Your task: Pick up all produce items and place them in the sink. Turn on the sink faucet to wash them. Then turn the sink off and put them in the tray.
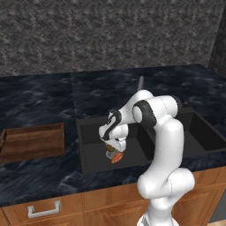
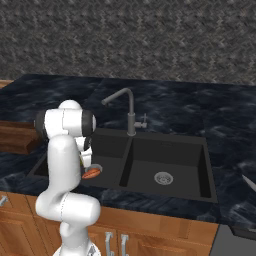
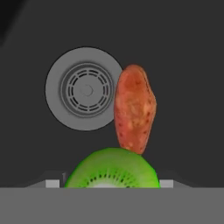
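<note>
Kiwi half (image 3: 113, 169) gripped in end effector (image 3: 109, 183)

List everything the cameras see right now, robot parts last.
sink: one, matte black, two basins, set in the counter
drains: two, silver, one per basin
faucet: one, grey, upright behind the divider between the basins
sweet potato: one, orange-red, on the floor of the left basin beside its drain
kiwi: one, green cut face, between the fingertips in the hand view
tray: one, brown wood, on the counter left of the sink
counter: one, dark marbled stone
cabinets: wood fronts with metal handles, under the counter
wall: grey speckled, behind the counter
arm: one, white with dark joints, reaching down into the left basin
gripper: one, low in the left basin, jaws around the kiwi
</note>
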Motion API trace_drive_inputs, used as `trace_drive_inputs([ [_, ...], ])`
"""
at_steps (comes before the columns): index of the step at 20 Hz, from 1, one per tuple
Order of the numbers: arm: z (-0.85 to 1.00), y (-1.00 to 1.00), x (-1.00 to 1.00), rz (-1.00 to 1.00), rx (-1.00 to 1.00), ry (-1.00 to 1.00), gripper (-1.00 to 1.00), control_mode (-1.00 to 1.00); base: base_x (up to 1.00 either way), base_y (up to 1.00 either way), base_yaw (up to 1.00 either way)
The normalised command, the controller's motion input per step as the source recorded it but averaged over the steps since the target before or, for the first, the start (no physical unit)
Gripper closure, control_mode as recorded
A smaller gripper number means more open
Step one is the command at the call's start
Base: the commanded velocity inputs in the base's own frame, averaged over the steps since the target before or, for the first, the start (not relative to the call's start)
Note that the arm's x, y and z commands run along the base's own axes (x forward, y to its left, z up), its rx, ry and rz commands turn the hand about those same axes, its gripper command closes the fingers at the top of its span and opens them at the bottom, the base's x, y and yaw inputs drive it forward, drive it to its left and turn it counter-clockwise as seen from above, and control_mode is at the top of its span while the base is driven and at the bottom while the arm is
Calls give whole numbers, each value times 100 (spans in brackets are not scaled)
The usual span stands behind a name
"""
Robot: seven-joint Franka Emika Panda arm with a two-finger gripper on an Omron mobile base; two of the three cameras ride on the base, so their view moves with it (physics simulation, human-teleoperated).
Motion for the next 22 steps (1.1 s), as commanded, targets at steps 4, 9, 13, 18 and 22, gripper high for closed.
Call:
trace_drive_inputs([
  [4,-36,0,10,-1,-4,8,100,-100,0,0,0],
  [9,-35,2,14,0,-1,9,100,-100,0,0,0],
  [13,-36,3,20,0,0,5,100,-100,0,0,0],
  [18,-45,5,22,0,-2,3,100,-100,0,0,0],
  [22,-31,15,25,0,-1,1,-100,-100,0,0,0],
])
